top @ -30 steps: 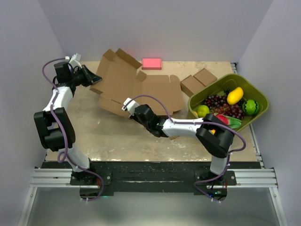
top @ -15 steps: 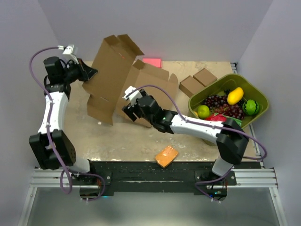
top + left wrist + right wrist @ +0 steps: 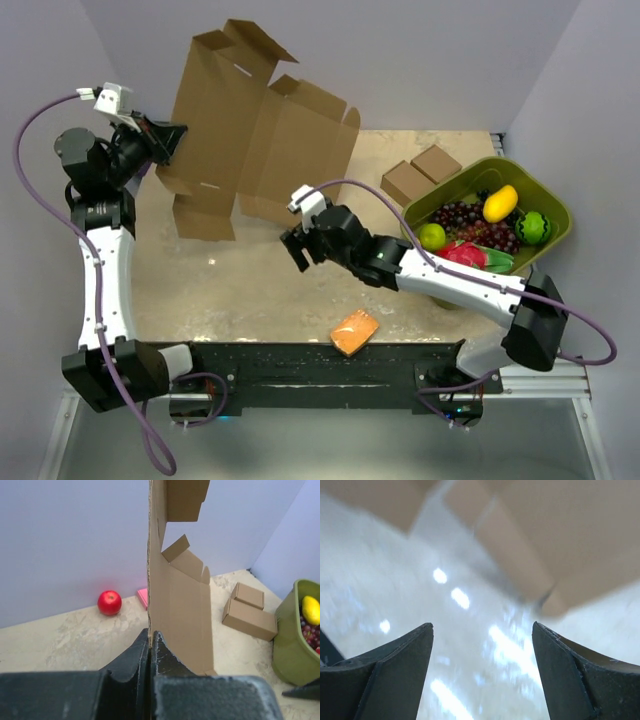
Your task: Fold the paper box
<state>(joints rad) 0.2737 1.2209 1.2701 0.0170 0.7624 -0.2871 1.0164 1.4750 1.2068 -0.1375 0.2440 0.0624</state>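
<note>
Scene: tabletop point(image 3: 260, 290) seen from above, pale and mottled, with two robot arms bolted at its near edge and grey walls around it.
Paper box: paper box point(image 3: 250, 140) point(image 3: 180, 605), one large brown cardboard sheet with flaps and tabs, unfolded and raised on edge over the far left part of the tabletop. Its top flaps stand up in front of the back wall. I cannot tell whether its lower edge touches the tabletop.
Left arm: left arm point(image 3: 100, 260) reaches up along the left edge. The left jaws are pressed together on the left edge of the paper box; from the wrist the cardboard rises straight up out of the pinch, seen edge-on.
Right arm: right arm point(image 3: 450, 280) stretches from the near right corner toward the middle. The right jaws are spread wide and grip nothing. They hang over bare tabletop just below the lower right part of the paper box, apart from it. The wrist view is blurred.
Right side: green bin point(image 3: 548, 247) point(image 3: 285, 645) at the right edge, filled with fruit point(image 3: 462, 215).
Far right: two small closed boxes point(image 3: 420, 172) point(image 3: 250, 610) side by side, just left of the bin.
Near edge: orange sponge point(image 3: 353, 331) close to the middle.
Far edge: red apple point(image 3: 110, 602) and a pink block point(image 3: 142, 597) near the back wall.
</note>
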